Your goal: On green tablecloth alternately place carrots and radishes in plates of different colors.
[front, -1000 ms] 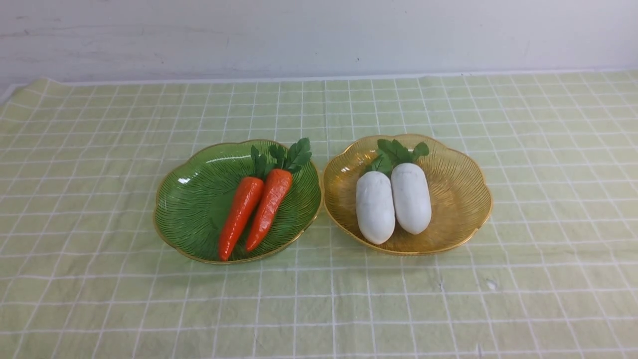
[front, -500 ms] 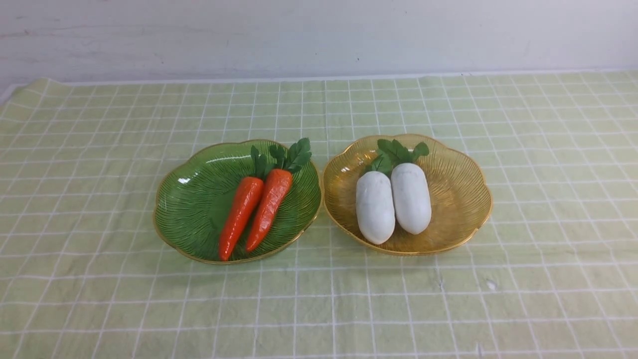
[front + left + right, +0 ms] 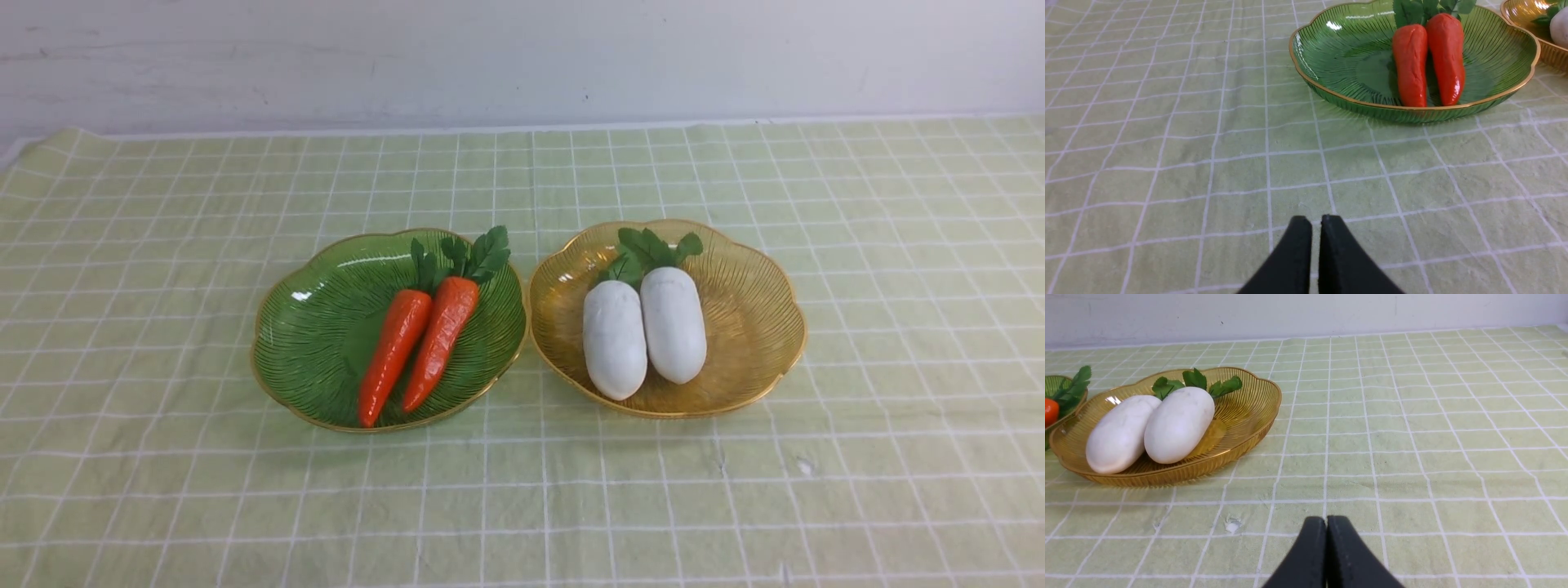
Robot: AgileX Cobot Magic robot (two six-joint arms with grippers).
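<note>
Sorted by kind, two carrots [image 3: 416, 347] lie in the green plate [image 3: 310, 343] at nine o'clock, two radishes [image 3: 645, 333] in the amber plate [image 3: 751, 310] at three o'clock, while the left tool [image 3: 1316, 232] and right tool [image 3: 1326, 533] hover closed and empty over the green tablecloth [image 3: 163, 245].

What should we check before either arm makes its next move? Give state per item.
1. Two glossy orange toy carrots both inside the translucent green ribbed plate: ok.
2. Two matte white toy radishes both inside the translucent amber ribbed plate: ok.
3. No vegetable left on the pale green grid tablecloth: ok.
4. Left gripper shut, holding nothing, short of the green plate: ok.
5. Right gripper shut, holding nothing, clear of the amber plate: ok.
6. Plates separated: cannot tell; in the front view the rims look touching or nearly so.
</note>
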